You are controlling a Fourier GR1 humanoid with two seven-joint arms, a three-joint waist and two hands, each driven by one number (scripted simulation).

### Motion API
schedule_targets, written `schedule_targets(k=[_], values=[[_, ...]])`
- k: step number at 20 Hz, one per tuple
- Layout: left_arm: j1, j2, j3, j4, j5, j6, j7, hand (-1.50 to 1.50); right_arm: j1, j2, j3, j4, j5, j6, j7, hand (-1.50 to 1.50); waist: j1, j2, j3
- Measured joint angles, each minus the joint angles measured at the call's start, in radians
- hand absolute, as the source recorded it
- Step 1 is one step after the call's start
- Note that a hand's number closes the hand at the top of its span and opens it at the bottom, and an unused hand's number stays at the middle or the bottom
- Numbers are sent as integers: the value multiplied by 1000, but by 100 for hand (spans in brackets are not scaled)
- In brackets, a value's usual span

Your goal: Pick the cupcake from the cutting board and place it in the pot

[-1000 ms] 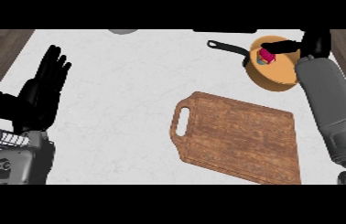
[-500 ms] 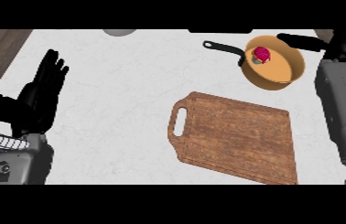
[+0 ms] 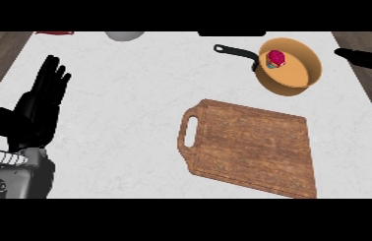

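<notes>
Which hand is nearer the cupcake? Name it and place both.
Right. The right hand shows at the right edge just beyond the pot holding the cupcake; the left hand rests far across the counter.

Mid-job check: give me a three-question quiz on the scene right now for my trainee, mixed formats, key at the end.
1. True or false: the cupcake lies on the cutting board.
2. Which way does the pot handle point? A) toward the view's upper left B) toward the board
3. Fill in: the left hand rests open at the view's ____ side.

Key: 1 false, it sits in the pot. 2 A. 3 left.
</notes>
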Motion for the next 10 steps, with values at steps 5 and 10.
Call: schedule_targets(k=[5, 10], values=[[-3, -8, 5, 13, -5, 1, -7, 0, 99, -46, 3, -82, -64, 94, 12, -150, -2, 0, 0], [3, -12, 8, 18, -13, -3, -20, 0, 179, -69, 23, -182, -116, 134, 58, -150, -1, 0, 0]])
